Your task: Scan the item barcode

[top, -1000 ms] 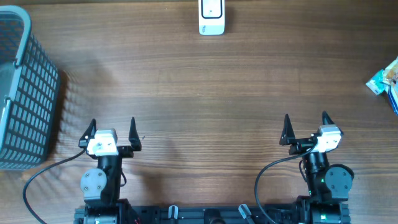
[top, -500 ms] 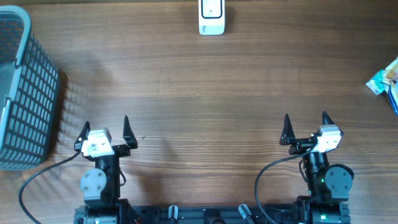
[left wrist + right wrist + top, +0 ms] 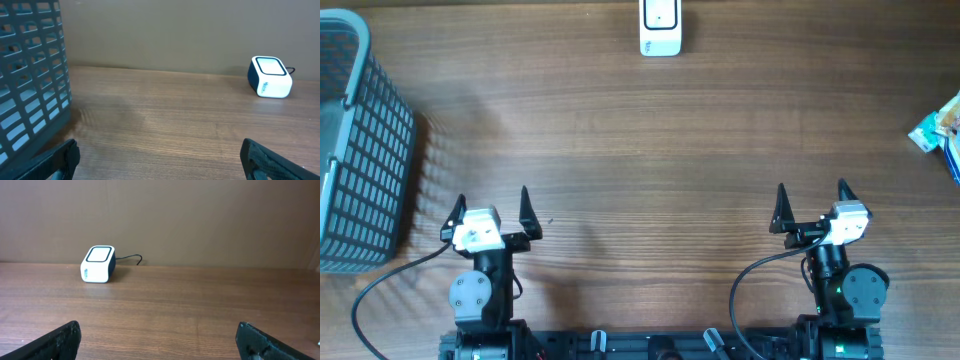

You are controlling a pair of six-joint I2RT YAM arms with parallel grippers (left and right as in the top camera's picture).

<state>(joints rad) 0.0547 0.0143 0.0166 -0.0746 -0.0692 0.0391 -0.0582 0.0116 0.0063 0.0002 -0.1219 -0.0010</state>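
Note:
A white barcode scanner (image 3: 660, 28) with a dark-rimmed top window stands at the far middle of the wooden table, also visible in the left wrist view (image 3: 270, 83) and the right wrist view (image 3: 98, 264). At the table's right edge lies a teal and white packet (image 3: 935, 127), the item, partly cut off by the frame. My left gripper (image 3: 492, 200) (image 3: 160, 160) and my right gripper (image 3: 812, 192) (image 3: 159, 341) hover near the front edge. Both are open with only bare wood between their fingers, far from the packet and the scanner.
A grey slatted basket (image 3: 360, 150) stands at the left edge, close to the left gripper's outer finger (image 3: 62, 157); its wall (image 3: 30, 75) fills the left of that view. A blue thing (image 3: 954, 160) lies just under the packet. A cable runs behind the scanner.
The left gripper has shifted slightly to the left toward the basket, then held still. The right arm has not moved.

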